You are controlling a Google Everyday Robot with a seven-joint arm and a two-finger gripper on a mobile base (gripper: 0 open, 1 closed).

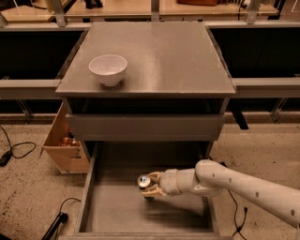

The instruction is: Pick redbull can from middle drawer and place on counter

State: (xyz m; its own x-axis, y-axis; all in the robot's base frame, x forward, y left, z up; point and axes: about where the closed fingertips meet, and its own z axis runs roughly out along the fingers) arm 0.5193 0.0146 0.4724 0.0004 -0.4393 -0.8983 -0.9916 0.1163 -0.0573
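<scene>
Starting nearest: the middle drawer [89,206] was seen pulled out at the bottom of the view, its flat grey floor and low side walls exposed. The redbull can [144,181] was found inside it, upright, silver lid up, at about mid-width of the drawer floor. The gripper [149,183] was positioned in the drawer at the can, reached in from the right. Its two tan fingers [155,176] were closed onto the can body, one on the far side and one on the near side, so the jaws were pinching the can. Whether the can base was touching the floor or was just off it could not be told; a dark shadow was seen directly below it. The white arm [243,187] was extended across the drawer's right wall and out of the lower right corner.

On the floor to the left, a wooden box [63,147] was seen just beside the cabinet, with black cables [18,150] further left.

Above the open drawer, a plain grey drawer front [145,126] was shut. The counter [164,51] was seen above that, with a white bowl [108,69] set near its front left corner. Light wooden tabletops [117,7] were visible beyond, along the top edge.
</scene>
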